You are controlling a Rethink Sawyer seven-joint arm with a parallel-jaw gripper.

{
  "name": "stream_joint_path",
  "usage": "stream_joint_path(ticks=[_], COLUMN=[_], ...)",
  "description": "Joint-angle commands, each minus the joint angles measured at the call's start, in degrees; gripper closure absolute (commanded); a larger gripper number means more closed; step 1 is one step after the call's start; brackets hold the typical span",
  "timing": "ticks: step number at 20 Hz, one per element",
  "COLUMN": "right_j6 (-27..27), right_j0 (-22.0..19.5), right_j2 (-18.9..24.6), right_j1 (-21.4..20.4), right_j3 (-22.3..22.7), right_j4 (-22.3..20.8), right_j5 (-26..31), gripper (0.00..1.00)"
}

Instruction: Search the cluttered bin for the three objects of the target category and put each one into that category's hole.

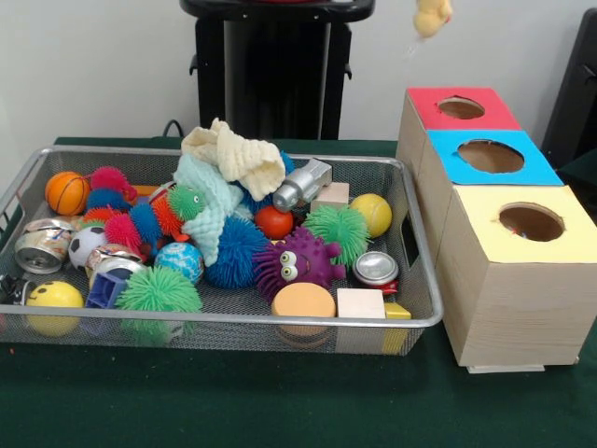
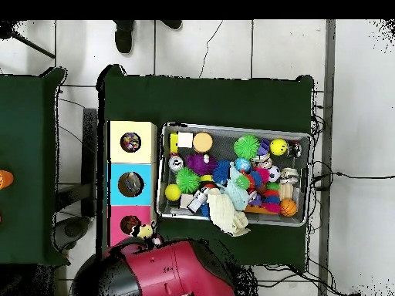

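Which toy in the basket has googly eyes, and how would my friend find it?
Start at the wire mesh bin on the green table, and look toward its front rim, just behind the round orange disc. There sits the purple spiky ball. The other spiky balls around it are green, blue, pink or red; only this one is purple with two big white eyes.

A green-clothed table stands on pale, seemingly cracked floor tiles before a white wall.

Even, bright indoor light; soft shadow under the wire bin; glare on the cans; top-edge object blurred.
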Motion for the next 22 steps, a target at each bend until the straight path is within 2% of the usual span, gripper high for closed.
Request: stream_joint_path(ticks=[1, 4, 10, 16, 22], right_j6=[15.6, 17.9, 17.0, 14.1, 13.6], right_j0=[2.8, 5.7, 8.6, 9.6, 11.5], right_j2=[-5.6, -8.0, -13.1, -15.1, -16.3], right_j1=[6.1, 8.7, 13.4, 12.8, 12.3], right_j3=[-2.4, -3.5, -4.2, -3.7, -4.7], right_j4=[-4.4, -5.6, -7.6, -5.1, -3.3], right_j5=[-4.6, -6.8, -12.7, -12.8, -11.3], gripper=[1.00, 1.00, 1.00, 1.00, 1.00])
